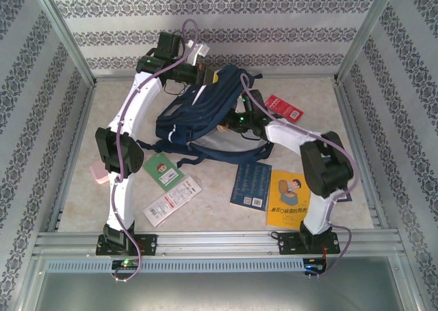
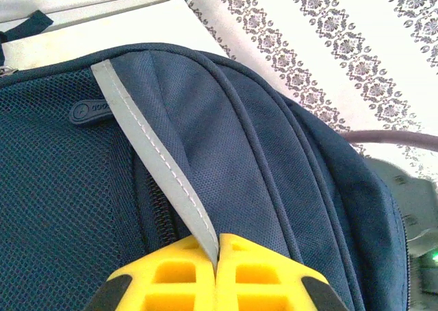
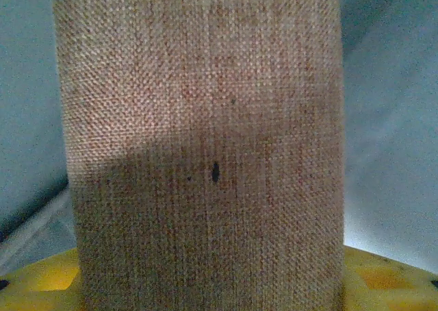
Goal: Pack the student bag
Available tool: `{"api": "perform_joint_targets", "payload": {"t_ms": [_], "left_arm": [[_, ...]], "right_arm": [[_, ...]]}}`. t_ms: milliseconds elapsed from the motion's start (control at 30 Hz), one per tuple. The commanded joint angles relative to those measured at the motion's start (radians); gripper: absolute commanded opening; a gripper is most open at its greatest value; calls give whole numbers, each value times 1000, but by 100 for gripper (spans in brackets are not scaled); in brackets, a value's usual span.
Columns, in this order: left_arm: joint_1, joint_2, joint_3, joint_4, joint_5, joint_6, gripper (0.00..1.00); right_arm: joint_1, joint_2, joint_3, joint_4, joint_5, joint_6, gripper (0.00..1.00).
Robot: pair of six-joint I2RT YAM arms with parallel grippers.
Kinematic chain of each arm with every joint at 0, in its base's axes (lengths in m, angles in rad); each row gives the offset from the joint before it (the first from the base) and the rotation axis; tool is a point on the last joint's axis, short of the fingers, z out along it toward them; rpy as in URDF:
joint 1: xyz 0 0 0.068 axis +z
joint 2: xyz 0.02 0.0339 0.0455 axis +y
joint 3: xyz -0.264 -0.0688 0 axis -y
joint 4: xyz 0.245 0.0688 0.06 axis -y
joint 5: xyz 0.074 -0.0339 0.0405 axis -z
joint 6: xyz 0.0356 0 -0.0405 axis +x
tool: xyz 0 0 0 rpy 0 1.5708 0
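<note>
**Step in hand:** loading one item into the student bag [image 1: 195,116] while its mouth is held open.

**Left gripper** [image 2: 217,256]: clenched on the bag's grey reflective stripe [image 2: 147,146]. The stripe runs from between the fingertips forward across the navy panel. Bag fabric lies ahead of this claw and on both sides of it.

**Right gripper** [image 3: 209,294]: grasping a brown woven item [image 3: 205,119], which stands upright between the yellow fingers [image 3: 390,280] and reaches forward from the claw. The pale grey-blue surfaces [image 3: 393,119] to either side of the item are judged to be the bag's lining. In the overhead view this claw sits at the bag's opening, so the item is judged to be partly inside.

**Next move calls for:**
1. Advancing the right claw until the item rests deep in the compartment.
2. Releasing it, then backing out along the line of entry so the fingers do not drag on the lining.
3. Keeping the left claw's pull on the stripe throughout, otherwise the mouth is likely to sag shut.

**Not yet packed:** a dark blue book [image 1: 251,185] and a yellow book [image 1: 289,199] lie behind the right claw, toward the arm bases.
</note>
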Motion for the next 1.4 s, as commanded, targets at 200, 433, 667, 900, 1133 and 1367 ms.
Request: {"api": "perform_joint_targets", "payload": {"t_ms": [200,433,667,900,1133,1367], "left_arm": [[-12,-46,28,211,104,-43,0],[4,-45,30,226,106,-56,0],[26,-44,20,216,94,-46,0],[24,-27,6,210,95,-43,0],[-16,-7,-61,190,-15,-38,0],[-85,40,-89,193,-141,-44,5]], "right_arm": [[84,310,208,455,-10,334,87],[69,194,127,324,86,184,98],[81,-76,-61,201,337,-16,98],[-69,-192,-244,364,106,76,98],[0,-467,-324,125,332,-134,94],[31,-636,-323,-253,511,-152,94]]}}
